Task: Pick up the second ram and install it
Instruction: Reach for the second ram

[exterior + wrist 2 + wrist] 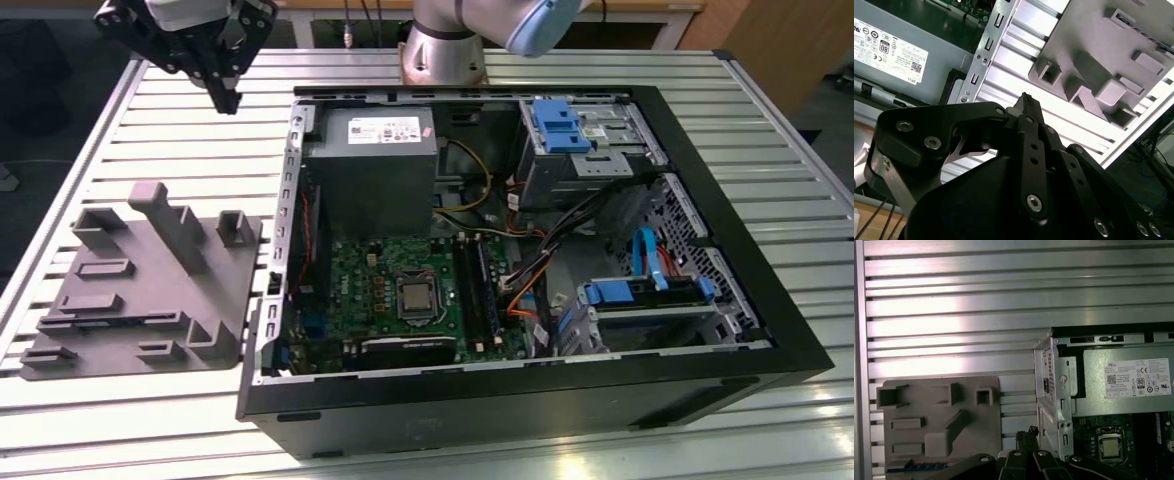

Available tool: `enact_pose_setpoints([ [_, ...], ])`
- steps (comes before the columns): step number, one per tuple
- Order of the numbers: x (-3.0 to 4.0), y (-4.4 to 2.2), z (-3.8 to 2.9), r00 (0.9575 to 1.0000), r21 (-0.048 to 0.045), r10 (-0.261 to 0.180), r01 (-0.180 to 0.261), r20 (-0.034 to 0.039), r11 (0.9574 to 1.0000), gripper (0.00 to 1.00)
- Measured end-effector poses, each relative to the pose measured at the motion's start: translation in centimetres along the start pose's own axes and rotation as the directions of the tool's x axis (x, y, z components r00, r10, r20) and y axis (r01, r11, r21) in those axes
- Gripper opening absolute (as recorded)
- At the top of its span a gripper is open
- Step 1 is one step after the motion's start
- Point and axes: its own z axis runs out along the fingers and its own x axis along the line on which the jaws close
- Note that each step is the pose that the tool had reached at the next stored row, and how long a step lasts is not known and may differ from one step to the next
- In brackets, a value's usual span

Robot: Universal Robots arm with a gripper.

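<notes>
The second ram (916,467) stands on edge in the grey holder tray (979,440) beside the open computer case (534,400) — the gripper (224,98) hovers above the table, fingers pressed together — empty.

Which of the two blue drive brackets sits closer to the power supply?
The upper blue bracket, level with the grey power supply; the other blue bracket sits beyond the cables.
</notes>
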Motion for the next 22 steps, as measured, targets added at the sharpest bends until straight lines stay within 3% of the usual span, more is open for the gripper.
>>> enact_pose_setpoints([
  [22, 1.26, -0.09, -0.03, 1.0000, 0.0000, 0.000, 0.000, 0.0000, 1.0000, 0.11],
])
